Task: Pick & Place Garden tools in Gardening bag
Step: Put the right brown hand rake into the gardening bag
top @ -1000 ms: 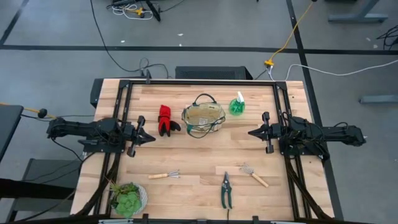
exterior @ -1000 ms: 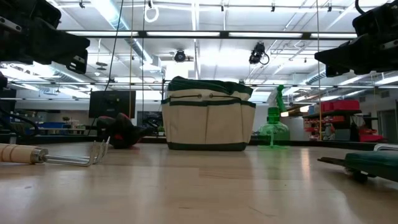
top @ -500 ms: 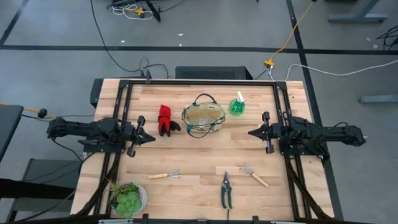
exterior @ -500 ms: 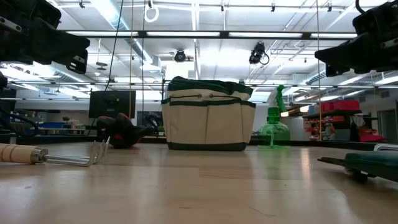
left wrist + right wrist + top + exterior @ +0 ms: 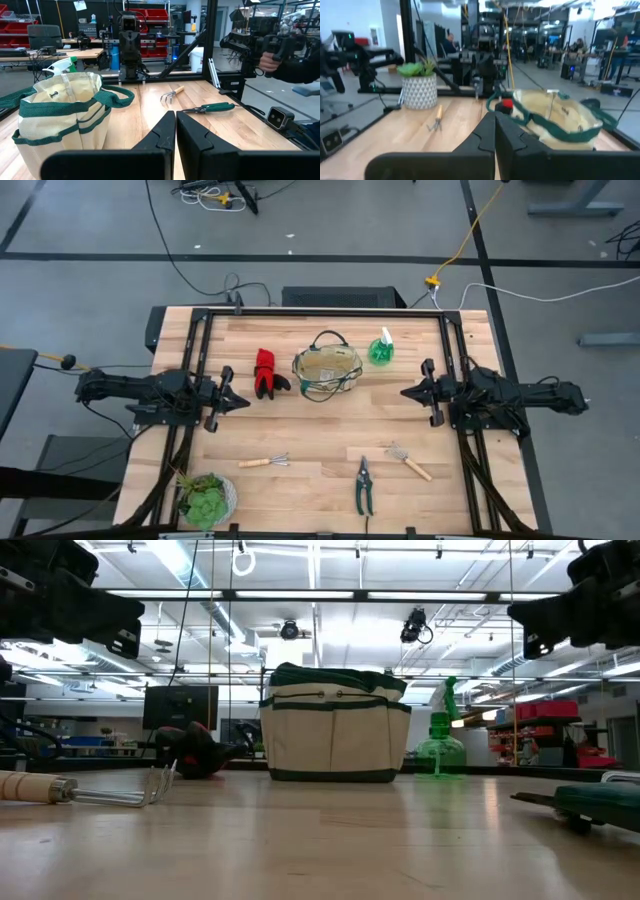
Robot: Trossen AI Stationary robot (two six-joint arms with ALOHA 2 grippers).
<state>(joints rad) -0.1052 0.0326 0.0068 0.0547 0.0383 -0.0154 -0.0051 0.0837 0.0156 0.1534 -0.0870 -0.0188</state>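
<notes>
Right gripper creeping back slightly, fingers together; left gripper idling, also together. Spray bottle sitting at the right gripper's 11 o'clock, nearest.

No readable text, label, brand or number on any object or in room

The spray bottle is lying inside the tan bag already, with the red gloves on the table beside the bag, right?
Not quite. The spray bottle stands on the table beside the tan bag, not inside it; the high view shows this. The red gloves do lie on the table on the bag's other side.
</notes>
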